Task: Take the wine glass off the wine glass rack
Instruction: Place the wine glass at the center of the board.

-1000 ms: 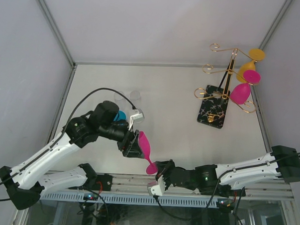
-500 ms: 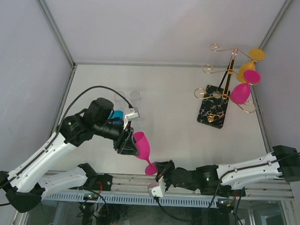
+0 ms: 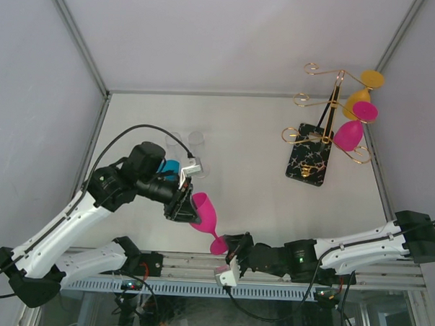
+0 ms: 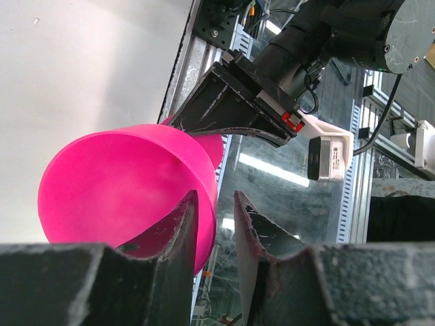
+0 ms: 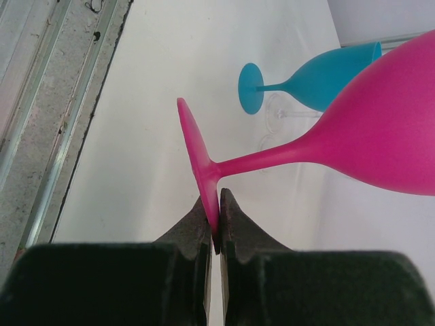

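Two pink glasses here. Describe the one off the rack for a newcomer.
Start at the middle of the table's near edge. The pink wine glass there is tilted in mid-air, its foot pinched by the right gripper, unlike its twin hanging on the gold rack.

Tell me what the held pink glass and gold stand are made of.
The pink glass: probably plastic, matte solid colour, not see-through. The stand: likely metal wire, thin and shiny gold; its base looks like black marbled stone, unsure.
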Robot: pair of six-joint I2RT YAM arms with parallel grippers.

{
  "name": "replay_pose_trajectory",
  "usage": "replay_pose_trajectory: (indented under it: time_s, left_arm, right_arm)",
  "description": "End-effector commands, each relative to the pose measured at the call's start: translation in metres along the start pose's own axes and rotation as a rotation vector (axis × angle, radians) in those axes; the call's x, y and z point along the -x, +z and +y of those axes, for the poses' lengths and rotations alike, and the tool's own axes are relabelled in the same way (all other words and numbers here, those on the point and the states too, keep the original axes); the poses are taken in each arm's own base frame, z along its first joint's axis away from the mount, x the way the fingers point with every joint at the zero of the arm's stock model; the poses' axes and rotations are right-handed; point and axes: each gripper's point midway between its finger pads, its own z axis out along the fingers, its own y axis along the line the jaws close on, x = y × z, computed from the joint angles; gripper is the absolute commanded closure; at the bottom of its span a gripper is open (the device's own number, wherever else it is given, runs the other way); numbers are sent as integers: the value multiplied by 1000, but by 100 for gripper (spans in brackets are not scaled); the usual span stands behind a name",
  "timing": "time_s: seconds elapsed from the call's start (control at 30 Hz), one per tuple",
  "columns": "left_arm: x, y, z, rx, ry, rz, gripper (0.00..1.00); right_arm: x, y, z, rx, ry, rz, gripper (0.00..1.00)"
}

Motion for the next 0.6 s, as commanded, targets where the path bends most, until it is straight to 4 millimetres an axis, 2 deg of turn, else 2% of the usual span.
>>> replay_pose_trajectory:
  time_s: [0.0,0.33,0.4,0.43,0.47,0.57]
  left_arm:
    - [14,-11,-26,-88,49,-26,70]
    - [13,-15,-32,-107,68,-33,92]
    - [12,-15,-31,-101,68,-32,94]
    - [12,-16,-31,-99,67,-32,94]
    - [12,-16,-31,-94,65,-31,89]
    - [10,-15,-28,-85,57,-24,71]
  right_arm:
    - [-2,-3,-15,-75,65,16,100]
    - [-3,-4,-18,-87,60,19,100]
    - [-3,-4,-18,-88,60,20,100]
    - [-3,-4,-18,-88,59,20,100]
    - [-3,-4,-18,-89,58,21,100]
    - [-3,-5,-19,-95,57,21,100]
